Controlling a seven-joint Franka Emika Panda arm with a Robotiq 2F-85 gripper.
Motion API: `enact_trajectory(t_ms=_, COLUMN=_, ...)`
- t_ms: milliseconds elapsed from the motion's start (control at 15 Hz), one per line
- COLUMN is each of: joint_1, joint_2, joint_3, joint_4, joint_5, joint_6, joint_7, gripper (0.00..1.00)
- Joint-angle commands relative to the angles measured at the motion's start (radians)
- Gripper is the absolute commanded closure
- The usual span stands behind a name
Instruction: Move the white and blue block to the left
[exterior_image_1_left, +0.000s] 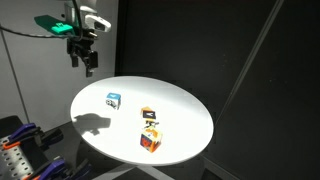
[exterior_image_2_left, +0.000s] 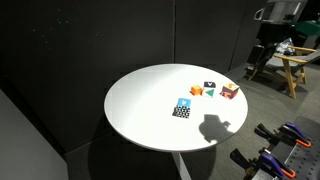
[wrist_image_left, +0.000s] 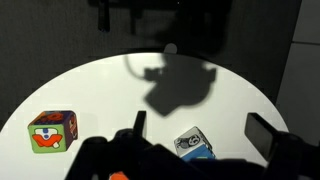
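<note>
The white and blue block (exterior_image_1_left: 114, 99) lies on the left part of the round white table (exterior_image_1_left: 190, 110). High above and behind the table's left edge hangs my gripper (exterior_image_1_left: 88, 66), open and empty; it also shows at the upper right in an exterior view as my gripper (exterior_image_2_left: 256, 62). In the wrist view the block (wrist_image_left: 195, 145) sits far below, between the two dark fingers of the gripper (wrist_image_left: 200, 130). The gripper body hides its lower edge. The gripper's shadow falls on the table beyond it.
An orange and white cube (exterior_image_1_left: 150, 115) and a red, orange and blue cube (exterior_image_1_left: 150, 141) sit right of the block. The wrist view shows an orange cube with a green face (wrist_image_left: 52, 131) at left. Dark and grey panels stand behind the table. Clamps (exterior_image_1_left: 15, 150) lie beside it.
</note>
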Motion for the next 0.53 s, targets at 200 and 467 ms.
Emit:
enact_trajectory(t_ms=200, joint_1=-0.003, joint_2=-0.096, joint_3=-0.009, joint_4=0.003, joint_5=-0.008, joint_6=-0.072, joint_7=0.021, gripper=0.0)
enact_trajectory(t_ms=467, joint_1=0.003, joint_2=-0.108, joint_3=-0.012, joint_4=0.007, joint_5=-0.009, joint_6=-0.083, joint_7=0.004, gripper=0.0)
